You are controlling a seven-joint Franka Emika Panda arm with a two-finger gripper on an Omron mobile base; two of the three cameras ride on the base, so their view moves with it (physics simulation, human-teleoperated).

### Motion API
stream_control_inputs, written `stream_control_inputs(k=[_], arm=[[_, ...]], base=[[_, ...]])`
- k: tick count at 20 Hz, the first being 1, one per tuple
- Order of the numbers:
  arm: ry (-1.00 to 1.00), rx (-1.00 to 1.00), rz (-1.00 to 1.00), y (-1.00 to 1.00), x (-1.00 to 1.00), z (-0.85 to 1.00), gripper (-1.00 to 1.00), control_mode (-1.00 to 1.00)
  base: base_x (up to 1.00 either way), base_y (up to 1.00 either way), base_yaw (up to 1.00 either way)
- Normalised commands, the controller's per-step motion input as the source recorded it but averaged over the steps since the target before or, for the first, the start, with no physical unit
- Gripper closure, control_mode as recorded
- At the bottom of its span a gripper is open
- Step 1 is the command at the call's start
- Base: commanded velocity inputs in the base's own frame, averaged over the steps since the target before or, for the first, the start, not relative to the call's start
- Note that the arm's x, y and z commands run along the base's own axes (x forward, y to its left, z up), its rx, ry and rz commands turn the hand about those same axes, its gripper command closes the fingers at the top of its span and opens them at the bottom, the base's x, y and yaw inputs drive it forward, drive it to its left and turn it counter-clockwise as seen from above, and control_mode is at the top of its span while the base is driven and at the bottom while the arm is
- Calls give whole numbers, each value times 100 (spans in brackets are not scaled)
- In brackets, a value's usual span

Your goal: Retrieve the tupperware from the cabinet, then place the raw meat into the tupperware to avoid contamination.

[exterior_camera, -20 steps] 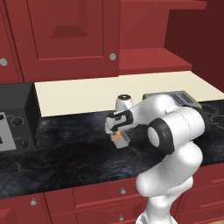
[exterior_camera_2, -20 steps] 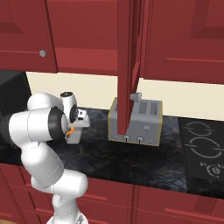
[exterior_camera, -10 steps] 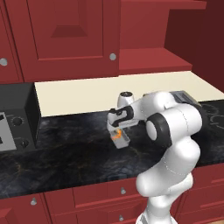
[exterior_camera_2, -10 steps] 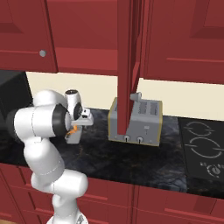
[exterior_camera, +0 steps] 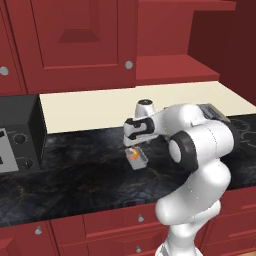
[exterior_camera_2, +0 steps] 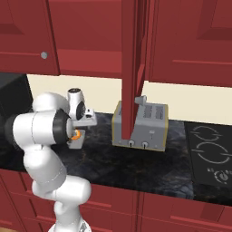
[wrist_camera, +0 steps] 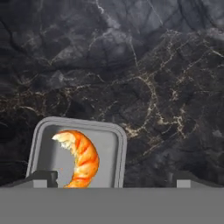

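Meat (wrist_camera: 80, 157) is lying inside the grey box (wrist_camera: 111, 151) at the hand view's lower left, on the table (wrist_camera: 153, 65). Tool (exterior_camera: 136, 146) is hanging released above; placing looks done, so lifting clear seems next.

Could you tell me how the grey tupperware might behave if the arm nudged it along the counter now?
The tupperware looks small and thin-walled, so probably light; it would likely slide, not tip, being low and flat-bottomed. The raw meat lies loose inside and may shift.
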Motion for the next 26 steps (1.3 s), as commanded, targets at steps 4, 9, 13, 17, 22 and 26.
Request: stream_control_inputs(k=[4,9,13,17,22,26], arm=[[-39,-1,2,0,-67,36,-100,-100],[-22,-2,0,7,-36,58,-100,-100],[-5,-10,-6,36,2,61,-100,-100],[-8,-14,-8,50,-5,44,-100,-100],[-15,-15,-3,53,-22,33,-100,-100],[-22,-20,4,56,-52,23,-100,-100]], base=[[0,0,0],[0,0,0],[0,0,0],[0,0,0],[0,0,0],[0,0,0]])
